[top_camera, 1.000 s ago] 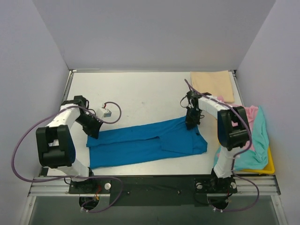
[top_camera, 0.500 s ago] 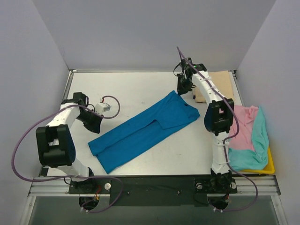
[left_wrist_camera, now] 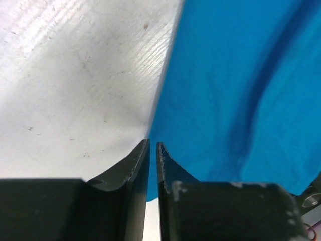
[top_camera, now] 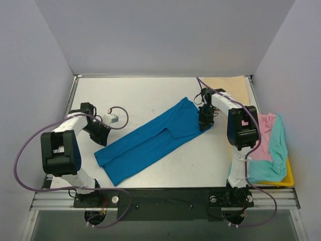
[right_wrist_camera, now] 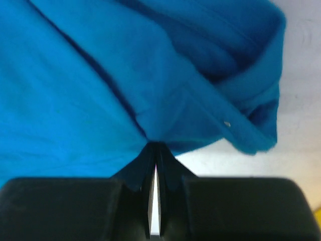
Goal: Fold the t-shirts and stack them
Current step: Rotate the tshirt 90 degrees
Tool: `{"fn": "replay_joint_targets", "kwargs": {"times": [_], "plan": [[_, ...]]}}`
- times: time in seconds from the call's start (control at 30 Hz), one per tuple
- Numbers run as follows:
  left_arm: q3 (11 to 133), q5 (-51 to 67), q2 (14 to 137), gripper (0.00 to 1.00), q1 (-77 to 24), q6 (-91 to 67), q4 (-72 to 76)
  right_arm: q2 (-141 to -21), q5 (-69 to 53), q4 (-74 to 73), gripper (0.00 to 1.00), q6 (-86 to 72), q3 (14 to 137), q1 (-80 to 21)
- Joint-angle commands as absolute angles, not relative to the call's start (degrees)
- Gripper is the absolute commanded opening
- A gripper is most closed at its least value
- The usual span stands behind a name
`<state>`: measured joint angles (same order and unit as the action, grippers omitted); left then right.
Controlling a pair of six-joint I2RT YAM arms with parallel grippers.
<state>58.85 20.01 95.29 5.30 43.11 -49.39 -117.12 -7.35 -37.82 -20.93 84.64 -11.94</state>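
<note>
The bright blue t-shirt (top_camera: 150, 140) lies in a long diagonal strip across the table, from near left to far right. My right gripper (top_camera: 204, 123) is shut but empty at its far right end, and the cloth bunches at the fingertips in the right wrist view (right_wrist_camera: 155, 144). My left gripper (top_camera: 104, 140) sits at the strip's near left edge. Its jaws stand nearly together, and blue cloth (left_wrist_camera: 241, 75) shows in the thin slit between them (left_wrist_camera: 153, 144). A beige t-shirt (top_camera: 233, 88) lies folded at the back right. The pink t-shirt (top_camera: 263, 138) and the teal t-shirt (top_camera: 276, 155) are heaped at the right.
A yellow tray (top_camera: 290, 175) sits under the pink and teal heap at the right edge. A small white connector (top_camera: 114, 119) on a purple cable lies by the left arm. Grey walls close in the table on three sides.
The right gripper swung the shirt's right end toward the back, turning the strip diagonal, then came back nearer and lower. The left gripper has stayed at the shirt's left edge.
</note>
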Motion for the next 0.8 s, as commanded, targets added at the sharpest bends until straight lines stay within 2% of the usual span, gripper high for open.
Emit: {"fn": "replay_joint_targets", "kwargs": {"times": [0.0, 0.1, 0.17, 0.3, 0.33, 0.37, 0.5, 0.63, 0.73, 0.77], "plan": [[62.22, 27.23, 89.22, 0.23, 5.27, 42.19, -52.11, -125.84, -12.13, -44.63, 0.0, -22.24, 93.83, -11.51], [62.75, 27.78, 88.33, 0.26, 5.36, 41.05, -52.56, -132.86, -12.83, -49.2, 0.0, -21.97, 101.84, -11.51], [61.97, 26.99, 88.42, 0.27, 5.36, 40.61, -51.95, -139.0, -14.05, -52.8, 0.0, -22.23, 112.02, -10.9], [57.05, 23.39, 88.24, 0.28, 3.87, 38.67, -48.43, -153.41, -17.66, -58.54, 0.0, -25.56, 142.84, -9.67], [56.43, 22.94, 88.24, 0.28, 2.65, 38.15, -47.56, -154.85, -18.27, -56.01, 0.0, -28.53, 146.04, -9.49], [54.69, 21.11, 87.98, 0.29, 0.81, 38.06, -46.24, -156.17, -19.85, -53.64, 0.0, -30.91, 147.29, -9.14], [50.55, 16.45, 88.5, 0.3, -4.73, 37.0, -42.72, -153.1, -22.77, -27.46, 0.0, -41.47, 139.31, -8.53], [49.4, 16.95, 90.09, 0.31, -10.09, 37.09, -43.85, -157.15, -25.92, -19.09, 0.0, -46.57, 148.61, -8.09], [48.87, 18.1, 91.31, 0.31, -13.62, 37.18, -44.38, -148.14, -26.2, -9.96, 0.0, -46.41, 138.29, -8.09], [48.52, 18.45, 91.84, 0.31, -15.19, 37.61, -44.82, -146.01, -25.76, -9.24, 0.04, -44.84, 136.51, -8.09]]}}
